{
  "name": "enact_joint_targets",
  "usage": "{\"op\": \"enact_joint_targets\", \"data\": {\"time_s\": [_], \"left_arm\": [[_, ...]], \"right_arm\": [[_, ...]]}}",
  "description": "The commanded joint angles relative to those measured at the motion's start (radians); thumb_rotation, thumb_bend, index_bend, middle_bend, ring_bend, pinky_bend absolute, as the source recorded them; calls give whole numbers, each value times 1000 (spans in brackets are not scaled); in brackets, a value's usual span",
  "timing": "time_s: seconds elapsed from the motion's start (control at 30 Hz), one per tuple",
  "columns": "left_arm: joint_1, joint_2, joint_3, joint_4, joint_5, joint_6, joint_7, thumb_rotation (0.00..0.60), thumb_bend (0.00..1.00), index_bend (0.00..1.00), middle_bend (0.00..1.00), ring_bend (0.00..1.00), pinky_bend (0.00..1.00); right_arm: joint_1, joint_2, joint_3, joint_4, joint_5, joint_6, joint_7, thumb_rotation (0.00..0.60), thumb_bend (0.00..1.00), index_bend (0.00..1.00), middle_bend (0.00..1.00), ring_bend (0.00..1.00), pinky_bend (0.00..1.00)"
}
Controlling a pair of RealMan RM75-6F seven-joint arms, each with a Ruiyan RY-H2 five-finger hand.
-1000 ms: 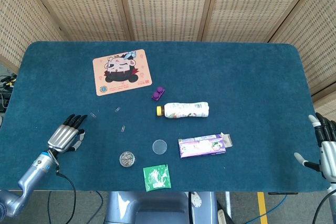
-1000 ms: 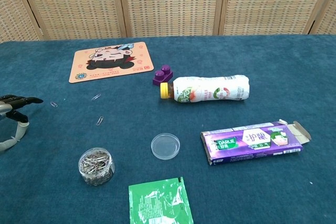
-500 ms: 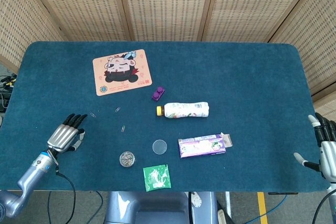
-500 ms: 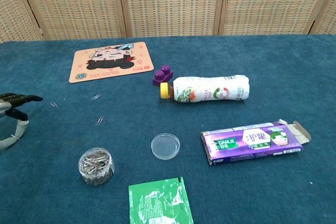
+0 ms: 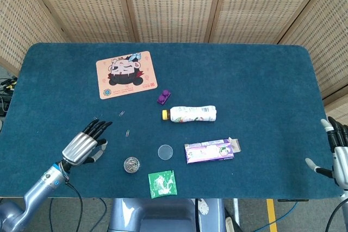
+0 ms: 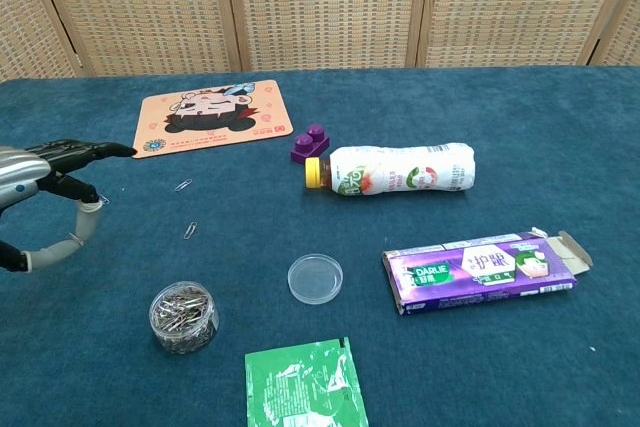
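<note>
The left hand (image 5: 86, 144) hovered open, fingers spread (holding nothing), near loose paper clips (image 5: 127, 133); the right hand (image 5: 338, 155) was also open and empty.

A blue table (image 5: 261, 91) bears a cartoon mat (image 5: 126, 74), bottle (image 5: 190, 114), purple box (image 5: 210, 151), green packet (image 5: 162, 183), clip jar (image 5: 131, 164).

Both hands, left hand (image 5: 85, 145) and right hand (image 5: 340, 158), have silver backs and black fingers (forearms silver-grey, blue-ringed wrist).

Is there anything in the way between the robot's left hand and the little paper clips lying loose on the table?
No. The left hand hovers open beside the loose paper clips, with only bare blue table between them.
</note>
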Motion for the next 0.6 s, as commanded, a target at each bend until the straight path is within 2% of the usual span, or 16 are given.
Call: {"op": "enact_joint_targets", "data": {"time_s": [0.03,0.2,0.5,0.6], "left_arm": [[-35,-2,0,-106,39,-25,97,600,465,673,0,0,0],[-54,-31,-9,-147,5,-96,171,600,467,673,0,0,0],[-63,-67,-11,-141,-21,-137,203,600,470,670,0,0,0],[-66,-77,-9,-138,-23,-143,203,600,470,623,0,0,0]], "right_arm": [[-1,2,1,1,1,0,6,600,0,0,0,0,0],[-1,4,1,3,1,-1,15,600,0,0,0,0,0],[0,9,4,5,5,-3,28,600,0,0,0,0,0],[0,8,3,4,4,-3,27,600,0,0,0,0,0]]}}
